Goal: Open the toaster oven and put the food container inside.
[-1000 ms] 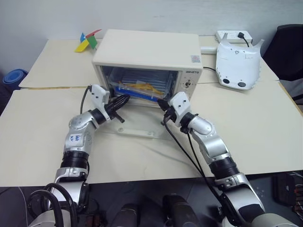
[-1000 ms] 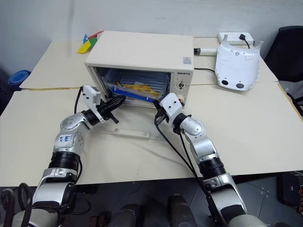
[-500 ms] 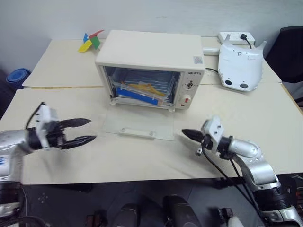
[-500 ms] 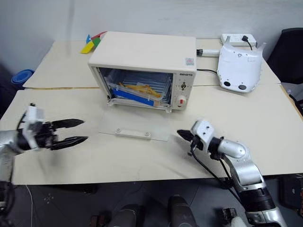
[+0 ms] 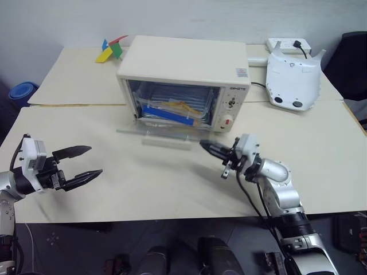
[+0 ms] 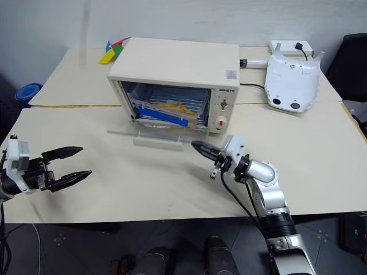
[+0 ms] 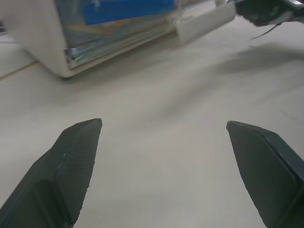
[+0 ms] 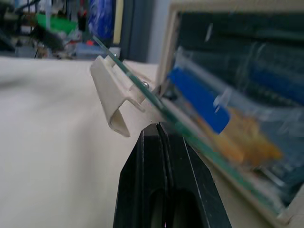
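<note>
Your right wrist view shows the pinched-together right gripper under the glass door's handle. Overhead, the food container lies inside the toaster oven; your left gripper gapes wide.

We seem to be in a lab or office: pushed-together beige worktops, a bare wall, a power strip, a black chair.

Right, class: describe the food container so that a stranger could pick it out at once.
Find the cream toaster oven on the table. Look inside its open front: the food container lies on the rack there. It is a shallow clear box with a blue clip and yellow strips inside, unlike the rounded white device beside the oven.
</note>
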### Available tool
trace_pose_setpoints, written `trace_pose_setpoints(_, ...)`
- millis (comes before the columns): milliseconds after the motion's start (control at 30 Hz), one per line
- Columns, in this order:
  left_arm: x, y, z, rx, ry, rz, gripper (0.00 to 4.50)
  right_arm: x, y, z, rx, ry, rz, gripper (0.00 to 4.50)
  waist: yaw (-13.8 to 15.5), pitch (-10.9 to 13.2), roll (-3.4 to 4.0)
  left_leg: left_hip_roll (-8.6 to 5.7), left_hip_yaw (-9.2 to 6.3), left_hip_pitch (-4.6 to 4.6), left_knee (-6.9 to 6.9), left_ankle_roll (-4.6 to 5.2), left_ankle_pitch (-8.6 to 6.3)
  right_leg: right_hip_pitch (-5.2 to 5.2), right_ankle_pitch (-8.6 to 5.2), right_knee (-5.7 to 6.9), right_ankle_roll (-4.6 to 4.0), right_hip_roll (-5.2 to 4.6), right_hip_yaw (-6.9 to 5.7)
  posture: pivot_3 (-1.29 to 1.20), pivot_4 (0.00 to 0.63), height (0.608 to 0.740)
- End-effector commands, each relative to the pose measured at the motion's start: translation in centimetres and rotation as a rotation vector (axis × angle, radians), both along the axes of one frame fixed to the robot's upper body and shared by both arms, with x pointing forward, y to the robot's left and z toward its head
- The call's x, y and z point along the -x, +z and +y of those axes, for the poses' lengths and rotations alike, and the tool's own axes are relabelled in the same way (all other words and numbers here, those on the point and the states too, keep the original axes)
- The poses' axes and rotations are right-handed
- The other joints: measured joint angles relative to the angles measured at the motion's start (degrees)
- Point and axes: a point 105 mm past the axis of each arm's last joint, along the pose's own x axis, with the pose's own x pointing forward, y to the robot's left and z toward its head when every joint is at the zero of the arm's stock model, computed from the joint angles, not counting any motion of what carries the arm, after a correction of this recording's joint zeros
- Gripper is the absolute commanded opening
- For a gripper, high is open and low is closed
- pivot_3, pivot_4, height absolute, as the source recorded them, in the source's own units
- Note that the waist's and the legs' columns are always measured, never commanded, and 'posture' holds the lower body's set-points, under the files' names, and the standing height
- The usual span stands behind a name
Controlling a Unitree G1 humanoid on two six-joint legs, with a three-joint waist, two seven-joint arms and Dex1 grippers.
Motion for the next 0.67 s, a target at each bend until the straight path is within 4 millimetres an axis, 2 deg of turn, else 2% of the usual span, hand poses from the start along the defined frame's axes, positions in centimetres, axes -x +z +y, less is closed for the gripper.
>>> trace_pose_setpoints(33,0.2,0.8,-0.5,-0.036,0.027,-0.106,4.47,0.4,5.1,-1.4,-0.183,-0.01,-0.077,0.0,0.1,0.0,0.0,-0.01,0.0,-0.01,0.0,0.0,0.0,0.0,0.0,0.0,0.0,-0.01,0.01,0.0,0.15,0.74)
trace_pose_setpoints(133,0.3,-0.1,-1.0,-0.058,0.038,-0.115,4.47,0.9,6.0,-2.4,-0.154,-0.012,-0.096,0.0,0.1,0.0,0.0,0.0,-0.02,0.0,-0.01,0.0,0.0,0.01,0.0,-0.02,0.0,-0.01,-0.01,0.0,0.15,0.74)
trace_pose_setpoints(167,0.4,-0.4,-1.3,-0.055,0.03,-0.109,4.5,1.2,5.8,-2.7,-0.114,-0.009,-0.104,0.17,0.2,0.0,0.0,0.0,-0.02,-0.01,-0.02,0.0,0.0,0.0,0.0,-0.02,0.0,-0.01,-0.02,0.0,0.15,0.74)
trace_pose_setpoints(233,0.7,-1.6,-2.1,-0.092,-0.004,-0.089,4.5,2.2,4.1,-3.0,0.011,0.033,-0.074,0.6,0.3,0.0,-0.01,-0.01,-0.01,-0.01,-0.03,0.03,-0.02,0.01,0.0,-0.06,0.0,-0.01,-0.01,0.0,0.15,0.74)
trace_pose_setpoints(433,0.3,-3.0,-2.7,-0.188,0.02,-0.118,4.5,4.4,-2.4,-5.8,0.339,0.073,0.028,2.58,1.1,0.0,-0.02,0.0,0.07,0.0,0.0,0.11,-0.06,0.07,0.0,-0.15,0.0,0.0,0.04,0.0,0.15,0.74)
trace_pose_setpoints(600,0.5,-3.5,-2.2,-0.223,0.084,-0.126,4.5,4.9,-4.9,-7.3,0.413,0.056,0.055,4.27,1.1,0.0,-0.01,0.04,0.22,0.09,-0.01,0.11,-0.06,0.11,0.0,-0.12,0.0,0.01,0.08,0.0,0.15,0.74)
trace_pose_setpoints(633,0.4,-3.5,-1.9,-0.22,0.112,-0.121,4.5,4.8,-5.3,-7.5,0.415,0.045,0.062,4.48,1.1,0.0,-0.01,0.04,0.23,0.09,-0.01,0.11,-0.06,0.1,0.0,-0.12,0.0,0.01,0.08,0.0,0.15,0.74)
trace_pose_setpoints(667,0.3,-3.4,-1.8,-0.219,0.141,-0.131,4.5,4.6,-5.8,-7.7,0.418,0.027,0.08,4.48,1.1,0.0,-0.01,0.04,0.22,0.09,-0.01,0.11,-0.06,0.1,0.0,-0.12,0.0,0.01,0.08,0.0,0.15,0.74)
